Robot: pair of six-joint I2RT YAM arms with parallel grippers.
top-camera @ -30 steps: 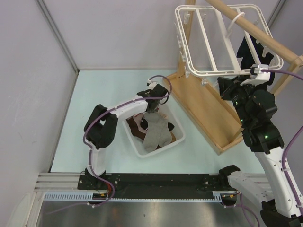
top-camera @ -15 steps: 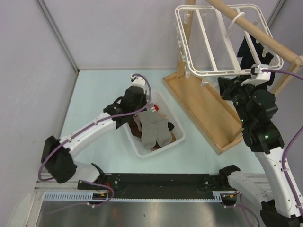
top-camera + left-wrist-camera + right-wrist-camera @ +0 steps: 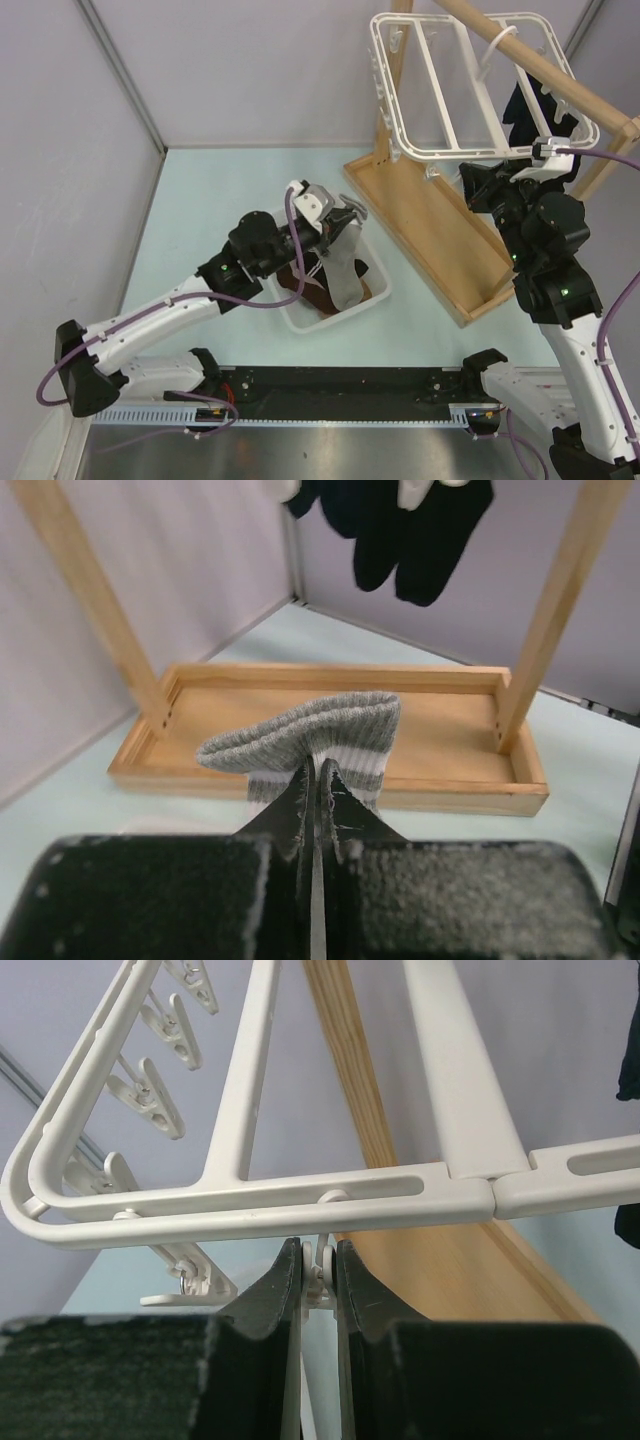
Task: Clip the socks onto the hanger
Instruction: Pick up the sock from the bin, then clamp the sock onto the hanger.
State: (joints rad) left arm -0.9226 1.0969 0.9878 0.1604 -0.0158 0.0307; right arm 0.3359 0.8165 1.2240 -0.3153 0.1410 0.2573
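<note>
A white slotted basket [image 3: 342,312] sat on the pale green table [image 3: 200,200] just beyond the arms' bases, with brown socks [image 3: 308,293] heaped inside. Over it the left claw [image 3: 317,770] was pinched tight on a grey sock [image 3: 305,735] by its white-striped cuff. The rest of the sock hung down into the basket.

To the right and farther back stood the wooden rack [image 3: 430,235]. Its low tray lay flat on the table and its uprights rose between the left claw and the far wall. The right claw [image 3: 320,1256] was raised above the tray at the hanger's near edge, its fingers drawn narrow around a small white clip [image 3: 322,1272] under the frame. The hanger [image 3: 440,95], a white frame with crossbars, hung tilted by its hook from the rack's pole [image 3: 475,15]. More clips dangled along its left side. Black socks [image 3: 525,105] hung behind the right claw. Plain grey walls closed the table in at the left and the back.
</note>
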